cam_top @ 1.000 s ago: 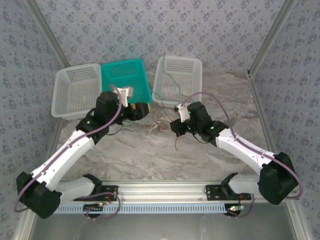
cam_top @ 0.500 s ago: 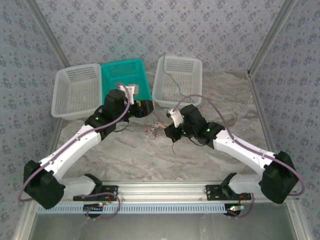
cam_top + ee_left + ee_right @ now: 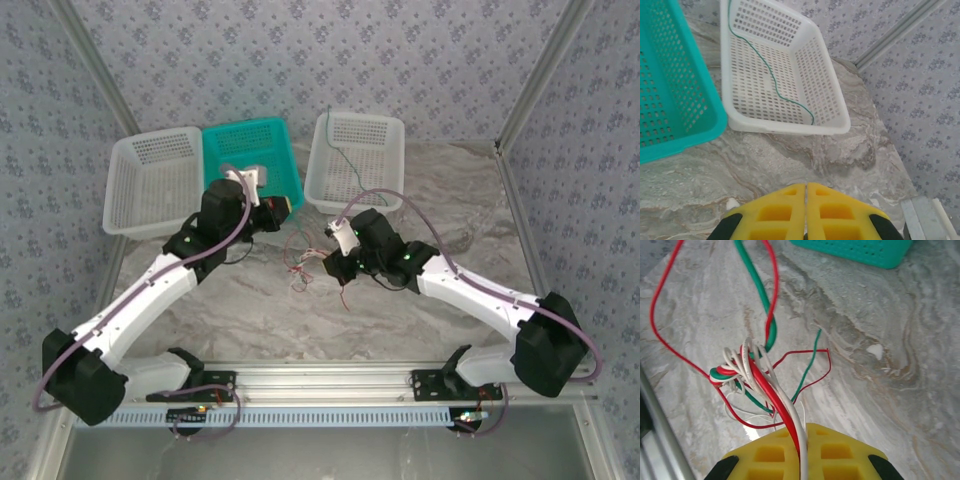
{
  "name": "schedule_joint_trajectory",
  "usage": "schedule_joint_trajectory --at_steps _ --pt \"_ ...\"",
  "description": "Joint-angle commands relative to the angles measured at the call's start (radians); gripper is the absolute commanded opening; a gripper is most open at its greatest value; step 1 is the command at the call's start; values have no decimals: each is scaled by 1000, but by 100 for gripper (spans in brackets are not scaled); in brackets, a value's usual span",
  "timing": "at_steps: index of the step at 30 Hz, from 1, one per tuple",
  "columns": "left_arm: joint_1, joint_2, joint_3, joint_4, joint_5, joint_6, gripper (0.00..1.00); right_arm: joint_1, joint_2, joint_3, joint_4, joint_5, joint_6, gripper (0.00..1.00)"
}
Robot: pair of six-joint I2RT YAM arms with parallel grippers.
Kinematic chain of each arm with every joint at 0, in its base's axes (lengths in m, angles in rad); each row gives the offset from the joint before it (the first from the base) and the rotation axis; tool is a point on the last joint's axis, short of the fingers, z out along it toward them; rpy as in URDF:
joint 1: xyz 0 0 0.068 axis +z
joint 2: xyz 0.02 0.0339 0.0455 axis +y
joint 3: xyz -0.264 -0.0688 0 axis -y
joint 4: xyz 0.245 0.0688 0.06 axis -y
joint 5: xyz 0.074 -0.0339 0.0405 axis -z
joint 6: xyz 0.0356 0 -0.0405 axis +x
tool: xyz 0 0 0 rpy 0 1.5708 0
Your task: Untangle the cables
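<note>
The cables (image 3: 300,262) form a small knot of thin red, white and green wires on the marble table between the two arms. In the right wrist view the knot (image 3: 747,365) hangs just ahead of my right gripper (image 3: 802,427), which is shut on a red and a white strand. Red and green strands run up out of that view. My right gripper (image 3: 330,265) sits at the knot's right side. My left gripper (image 3: 285,208) hovers by the teal basket, above and left of the knot. Its yellow jaws (image 3: 806,186) are pressed together and no wire shows between them. One green cable (image 3: 775,85) lies in the right white basket.
Three baskets stand in a row at the back: a white one (image 3: 150,137) on the left, a teal one (image 3: 245,128) in the middle and a white one (image 3: 360,117) on the right. Metal frame posts rise at both back corners. A rail runs along the near edge.
My left gripper has shut and drawn back slightly toward the teal basket. My right arm has carried its strands left and nearer, dragging the knot with it.
</note>
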Motion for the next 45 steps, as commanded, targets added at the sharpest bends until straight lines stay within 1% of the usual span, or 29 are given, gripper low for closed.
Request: schedule_joint_trajectory --at_steps 1,4,8,12,19,30,40,45 --pt "31 -79 -1 -39 -86 7 0 -7 11 -8 -20 145 3 0" --pt "77 -131 9 -75 -106 19 0 -38 23 -31 -29 188 33 0" --pt "115 -172 29 -115 -107 37 0 -82 35 -58 -21 175 77 0" --pt "121 -192 37 -132 -110 43 0 -100 45 -64 -24 180 97 0" --pt "131 -226 43 -174 -142 62 0 -150 54 -69 -58 237 151 0" --pt "165 -273 45 -215 -154 72 0 -210 54 -95 -71 246 204 0" --pt "180 -293 44 -232 -163 78 0 -250 54 -102 -111 307 252 0" --pt "186 -305 56 -262 -185 97 0 -289 57 -116 -139 344 285 0"
